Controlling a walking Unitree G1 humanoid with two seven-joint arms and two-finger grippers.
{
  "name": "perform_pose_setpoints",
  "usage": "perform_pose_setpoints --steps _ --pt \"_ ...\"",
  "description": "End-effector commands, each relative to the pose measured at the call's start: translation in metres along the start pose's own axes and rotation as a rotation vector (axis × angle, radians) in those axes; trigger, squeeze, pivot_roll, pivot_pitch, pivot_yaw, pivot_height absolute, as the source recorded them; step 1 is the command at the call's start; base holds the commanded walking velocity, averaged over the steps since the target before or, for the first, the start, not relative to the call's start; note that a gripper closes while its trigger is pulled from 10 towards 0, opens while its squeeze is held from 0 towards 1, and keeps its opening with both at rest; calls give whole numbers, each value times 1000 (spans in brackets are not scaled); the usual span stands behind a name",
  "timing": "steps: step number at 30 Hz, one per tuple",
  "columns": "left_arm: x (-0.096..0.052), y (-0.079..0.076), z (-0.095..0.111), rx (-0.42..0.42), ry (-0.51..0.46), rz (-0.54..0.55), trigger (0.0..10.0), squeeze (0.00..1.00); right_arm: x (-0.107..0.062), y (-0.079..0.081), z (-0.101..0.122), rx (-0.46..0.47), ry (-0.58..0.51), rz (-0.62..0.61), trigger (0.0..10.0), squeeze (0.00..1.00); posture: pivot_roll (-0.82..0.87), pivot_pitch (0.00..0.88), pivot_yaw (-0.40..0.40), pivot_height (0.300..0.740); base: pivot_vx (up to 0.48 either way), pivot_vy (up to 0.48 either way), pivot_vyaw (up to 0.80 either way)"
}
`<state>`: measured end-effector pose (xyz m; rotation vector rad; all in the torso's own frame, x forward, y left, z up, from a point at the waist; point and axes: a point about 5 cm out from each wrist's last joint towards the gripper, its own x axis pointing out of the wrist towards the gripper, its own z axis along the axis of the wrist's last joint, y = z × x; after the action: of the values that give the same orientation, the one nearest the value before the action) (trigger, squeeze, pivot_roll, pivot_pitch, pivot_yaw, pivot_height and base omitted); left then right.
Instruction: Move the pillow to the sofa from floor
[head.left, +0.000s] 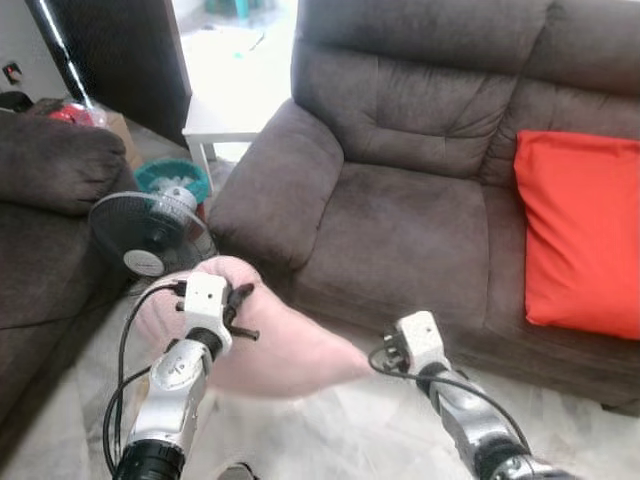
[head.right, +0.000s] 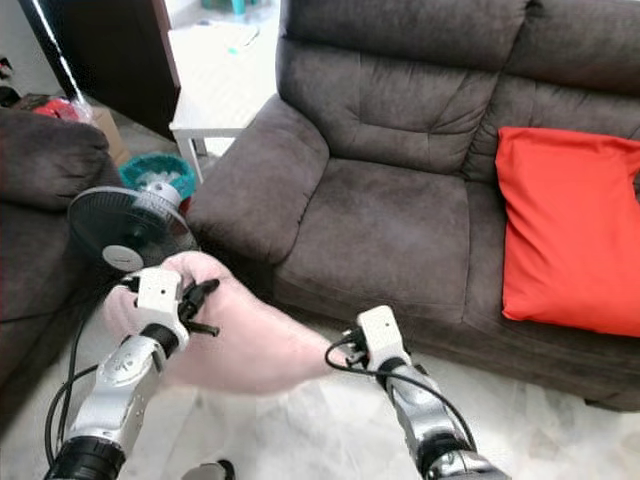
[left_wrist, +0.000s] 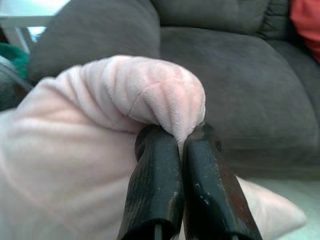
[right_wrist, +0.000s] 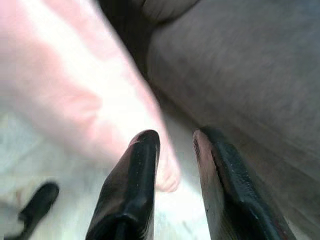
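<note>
Pink and plush, the pillow (head.left: 285, 345) hangs just in front of the sofa, lifted off the pale floor (head.left: 340, 430), and the left gripper (left_wrist: 182, 145) is clenched tight on a bunched fold of it. Over on the other side, the right gripper (right_wrist: 175, 137) sits released, fingers parted, right by the pillow's corner. Beyond them waits the brown sofa (head.left: 400, 230), a red cushion (head.left: 580, 235) propped at its far end, a fan (head.left: 150, 235) off to the left.
</note>
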<state>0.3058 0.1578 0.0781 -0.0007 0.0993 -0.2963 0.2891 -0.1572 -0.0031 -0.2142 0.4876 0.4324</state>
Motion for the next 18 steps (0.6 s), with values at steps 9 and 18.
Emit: perform_pose_setpoints --steps 9,18 --pt "9 -5 28 25 -80 -95 10000 0 -28 -10 -32 -123 77 145 10000 706 114 96 -54 740 0 0 0" --pt "16 -15 43 20 -93 -212 10000 0 -31 -1 -34 -204 98 162 10000 1000 119 89 -50 740 0 0 0"
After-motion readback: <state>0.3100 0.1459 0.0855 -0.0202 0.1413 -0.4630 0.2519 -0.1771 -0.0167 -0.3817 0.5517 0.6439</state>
